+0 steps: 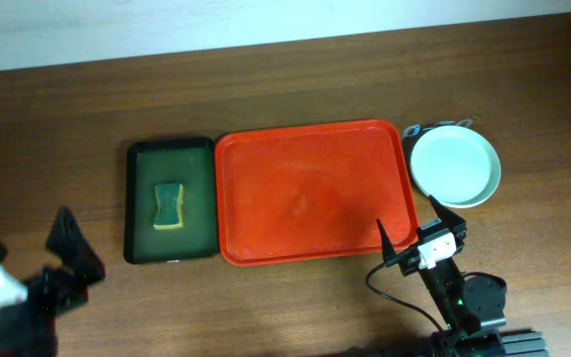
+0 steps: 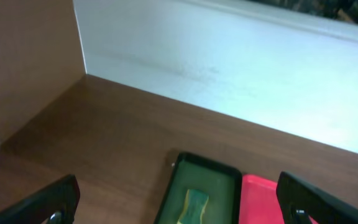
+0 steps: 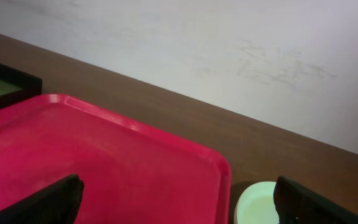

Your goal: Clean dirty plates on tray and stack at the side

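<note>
The red tray lies at the table's middle with nothing on it; it also shows in the right wrist view and at the edge of the left wrist view. A stack of pale plates sits on the table just right of the tray; I see no smear on the top one. Its rim shows in the right wrist view. My right gripper is open and empty at the tray's front right corner. My left gripper is open and empty at the front left.
A dark green tray stands left of the red tray with a yellow-green sponge in it; both show in the left wrist view. A small blue-grey object lies behind the plates. A white wall runs along the back.
</note>
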You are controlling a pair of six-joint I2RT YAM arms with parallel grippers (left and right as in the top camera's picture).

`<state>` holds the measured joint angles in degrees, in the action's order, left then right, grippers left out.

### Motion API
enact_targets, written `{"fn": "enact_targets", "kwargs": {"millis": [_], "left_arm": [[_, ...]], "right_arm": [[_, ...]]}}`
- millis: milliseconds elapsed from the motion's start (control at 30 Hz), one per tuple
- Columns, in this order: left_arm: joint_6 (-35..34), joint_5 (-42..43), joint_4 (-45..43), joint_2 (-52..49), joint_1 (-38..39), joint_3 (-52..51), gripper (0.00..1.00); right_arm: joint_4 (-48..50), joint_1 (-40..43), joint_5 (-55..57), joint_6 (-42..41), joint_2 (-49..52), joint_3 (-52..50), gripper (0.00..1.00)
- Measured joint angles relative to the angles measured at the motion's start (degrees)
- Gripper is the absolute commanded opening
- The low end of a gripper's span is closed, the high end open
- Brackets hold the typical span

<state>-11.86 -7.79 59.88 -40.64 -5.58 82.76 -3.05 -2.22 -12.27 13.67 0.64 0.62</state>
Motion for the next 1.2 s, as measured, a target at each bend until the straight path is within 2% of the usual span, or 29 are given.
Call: {"fn": "enact_targets", "kwargs": {"millis": [67,100,200,267,367,533,600,633,667,767,800,867,967,1167,1200], "left_arm": [[0.0,-0.1,3.2,2.4,0.2,0.1,0.99],[0.0,-0.2,9.4,5.2,0.5,-0.5,0.99],[0.0,-0.2,16.7,14.5,0.7,-2.7,0.99],[0.0,-0.2,21.1,23.1,0.7,-8.3,0.99],[-0.2,-0.2,16.2,31.7,0.7,-17.4,0.99],[-0.4,3.4,-10.4,39.8,0.8,-33.0,0.99],[-0.5,6.0,-25.7,39.8,1.2,-39.0,0.99],[-0.6,7.9,-40.0,40.1,1.5,-44.5,0.99],[-0.7,9.2,-50.6,40.0,1.5,-49.0,0.99],[-0.7,11.7,-76.5,40.1,1.6,-63.1,0.99],[-0.6,12.2,-81.7,40.0,1.6,-67.8,0.99],[-0.7,12.4,-85.9,40.0,1.6,-76.4,0.99],[-0.7,11.8,-81.9,40.0,1.6,-81.5,0.99],[-0.6,3.4,-56.2,40.0,1.7,-82.0,0.99],[-0.3,2.7,-55.8,39.8,1.7,-82.1,0.99]], "right_arm": [[0.0,0.0,0.0,0.0,0.0,0.0,0.98],[0.0,0.0,0.1,0.0,0.0,0.0,0.98],[0.0,0.0,0.2,0.0,0.0,0.0,0.98],[0.0,0.0,0.2,0.0,-0.1,0.0,0.98],[0.0,0.0,0.3,0.0,-0.1,0.0,0.99],[0.0,0.0,0.4,0.0,-0.1,0.0,0.99],[-0.1,0.0,0.4,0.0,-0.1,0.0,0.98],[0.0,0.0,0.4,0.0,-0.1,0.0,0.98],[0.0,0.0,0.4,0.0,-0.1,0.0,0.98],[-0.1,0.0,0.4,0.0,-0.1,0.0,0.98],[0.0,0.0,0.4,0.0,-0.1,0.0,0.98],[0.0,0.0,0.4,0.0,-0.1,0.0,0.98],[0.0,0.0,0.4,0.0,-0.1,0.0,0.98],[0.0,0.0,0.4,0.0,-0.1,0.0,0.98],[0.0,0.0,0.4,0.0,-0.1,0.0,0.98]]}}
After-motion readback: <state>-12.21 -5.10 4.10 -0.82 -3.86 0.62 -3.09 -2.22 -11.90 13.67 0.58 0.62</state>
